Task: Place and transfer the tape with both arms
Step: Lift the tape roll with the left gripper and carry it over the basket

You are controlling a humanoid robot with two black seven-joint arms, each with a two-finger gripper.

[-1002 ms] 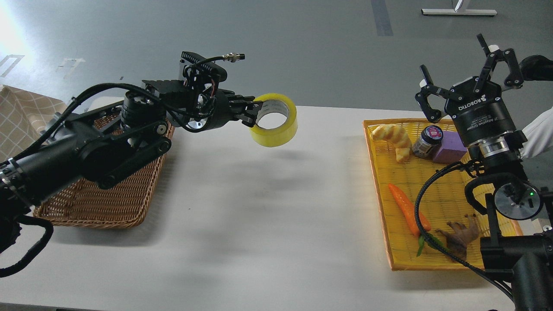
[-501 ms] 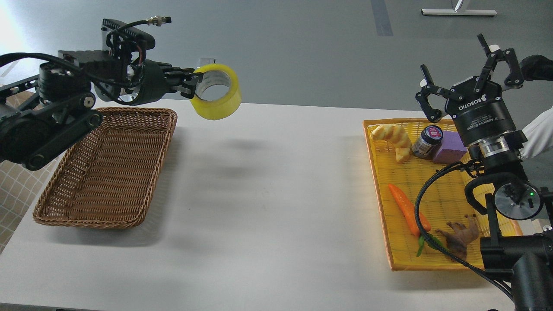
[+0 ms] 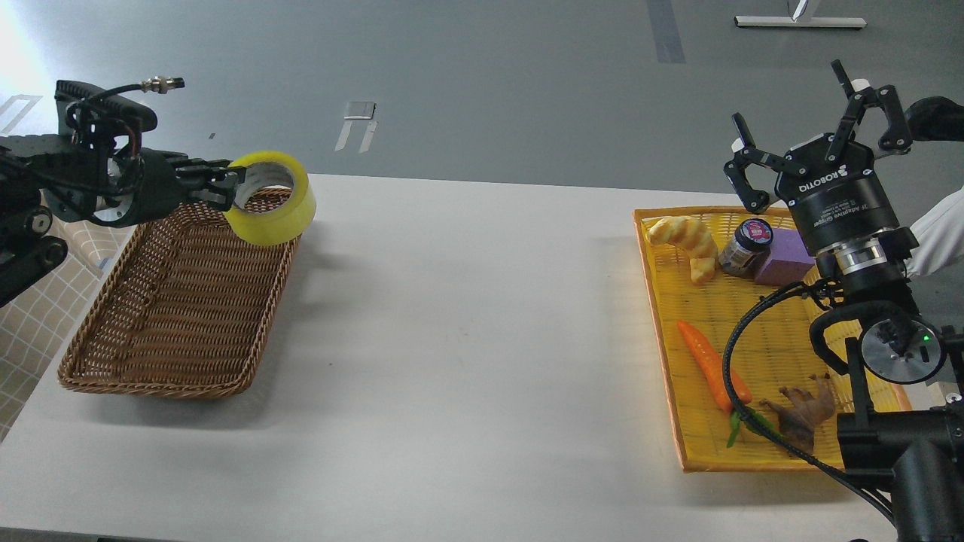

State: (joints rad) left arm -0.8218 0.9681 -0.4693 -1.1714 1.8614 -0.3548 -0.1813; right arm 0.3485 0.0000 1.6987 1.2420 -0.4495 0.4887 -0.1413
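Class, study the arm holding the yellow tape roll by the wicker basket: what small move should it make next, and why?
Probably shift the tape a little further left and lower it into the wicker basket. The left gripper holds the roll by its wall, in the air above the basket's far right corner, so releasing now risks it catching the rim. The right gripper stands open, away over the yellow tray.

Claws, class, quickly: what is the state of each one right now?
Left claw: closed on the tape, held above the wicker basket.
Right claw: open, holding nothing.
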